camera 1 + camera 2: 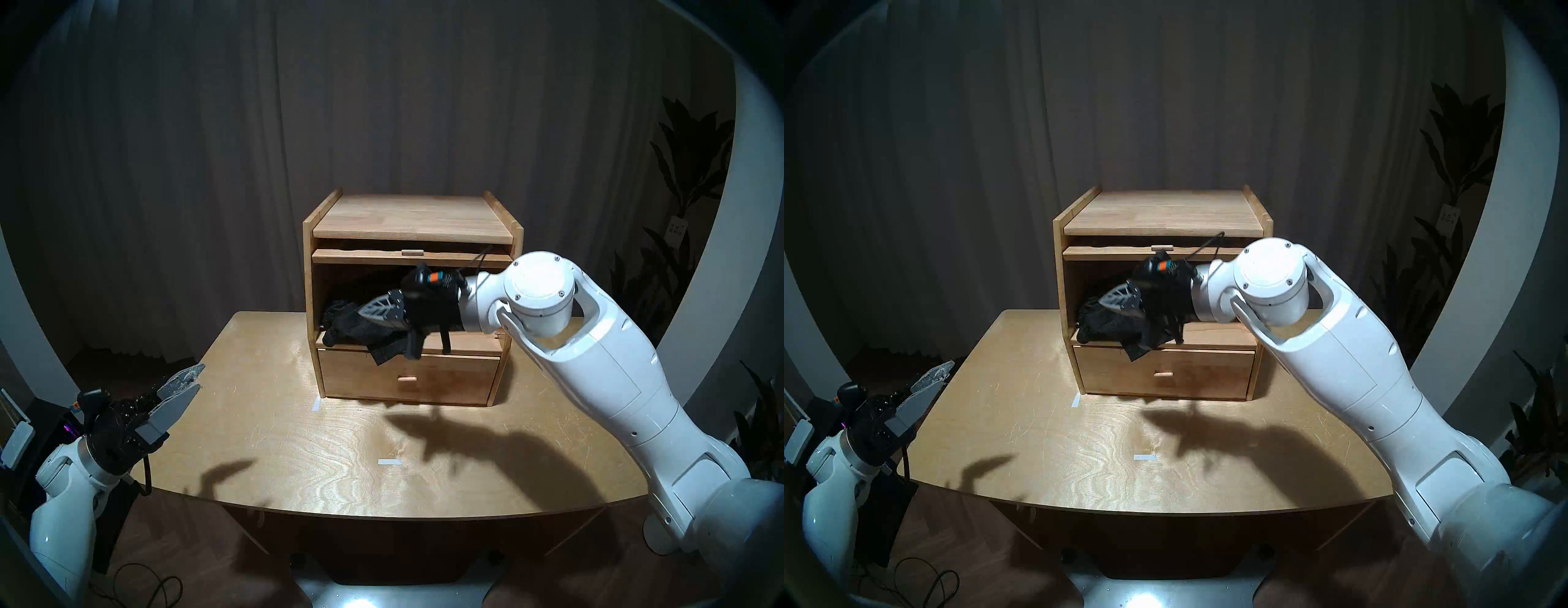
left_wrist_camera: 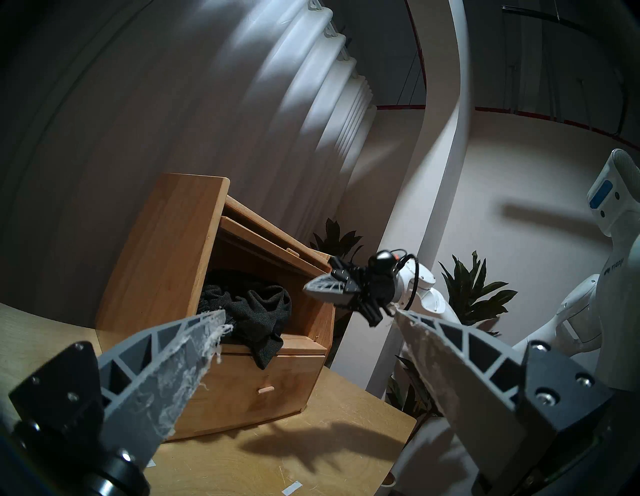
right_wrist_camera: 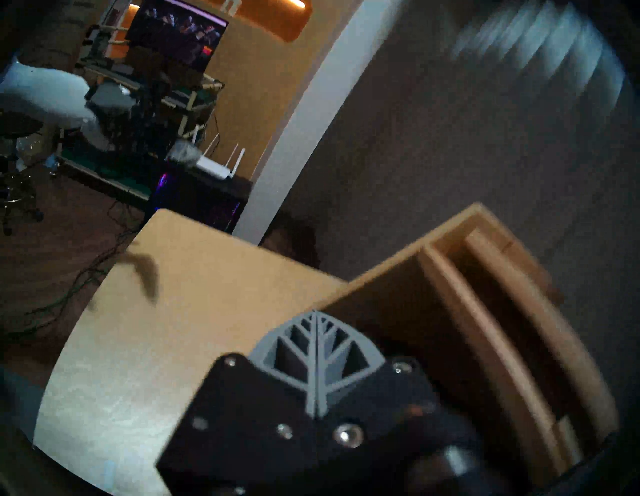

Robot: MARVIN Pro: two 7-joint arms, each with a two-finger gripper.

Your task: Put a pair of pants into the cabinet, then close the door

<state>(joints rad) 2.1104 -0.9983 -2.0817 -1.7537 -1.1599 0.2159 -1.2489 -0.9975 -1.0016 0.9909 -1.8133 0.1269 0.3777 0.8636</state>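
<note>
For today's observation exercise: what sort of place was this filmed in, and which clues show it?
Probably an indoor robot lab or demo room staged like a home: a wooden table before a full curtain, potted plants, and a cluttered equipment rack with a router.

Cabinet [image 1: 413, 220] at table [image 1: 275, 446] rear, pants [image 1: 345, 325] in upper compartment, hanging over drawer [image 1: 407, 380] front

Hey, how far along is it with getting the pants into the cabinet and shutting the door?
Mostly done: the pants lie in the cabinet compartment, one flap hanging over the drawer. In hand: the right gripper, shut and empty, sits at the opening. Left: tuck the flap, pull down the raised door. The left gripper waits open.
</note>
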